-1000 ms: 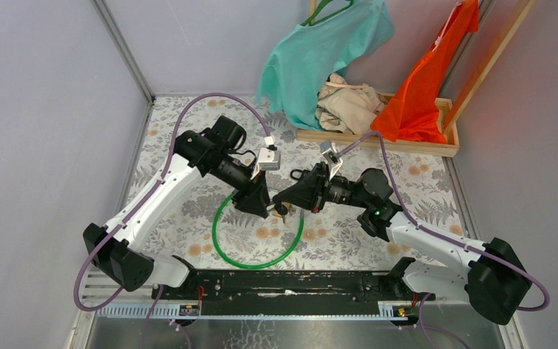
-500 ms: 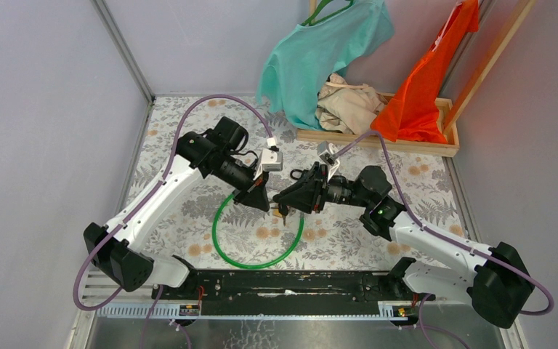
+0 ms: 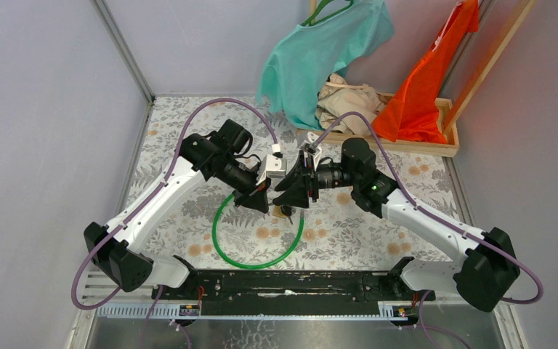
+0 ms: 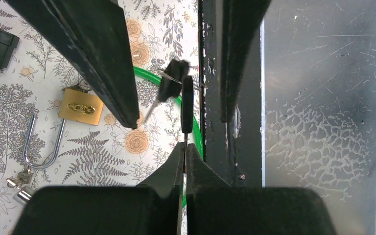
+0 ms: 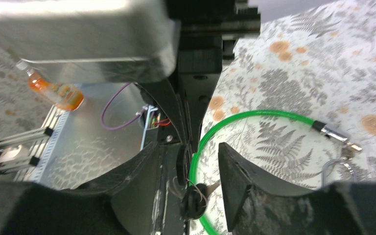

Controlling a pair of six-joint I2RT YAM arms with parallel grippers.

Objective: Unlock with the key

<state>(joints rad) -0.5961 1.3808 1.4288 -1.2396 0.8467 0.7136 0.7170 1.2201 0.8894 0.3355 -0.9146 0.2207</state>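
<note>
Black-headed small metal key (image 4: 187,105) sits edge-on at centre frame. The left gripper (image 4: 185,147) has its jaws clamped on the key's near end, and the right gripper (image 5: 192,147) stands with jaws apart around it. Light, stiff and likely slippery, it is best gripped across the flat head. The left wrist view shows the brass padlock (image 4: 81,106), left of centre.

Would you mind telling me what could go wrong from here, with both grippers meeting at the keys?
1. The left gripper pinches the key only at its fingertips; if the open right gripper closes off-centre, it may slip.
2. The spare key dangles and could snag a finger.
3. The padlock lies loose and may slide.
</note>
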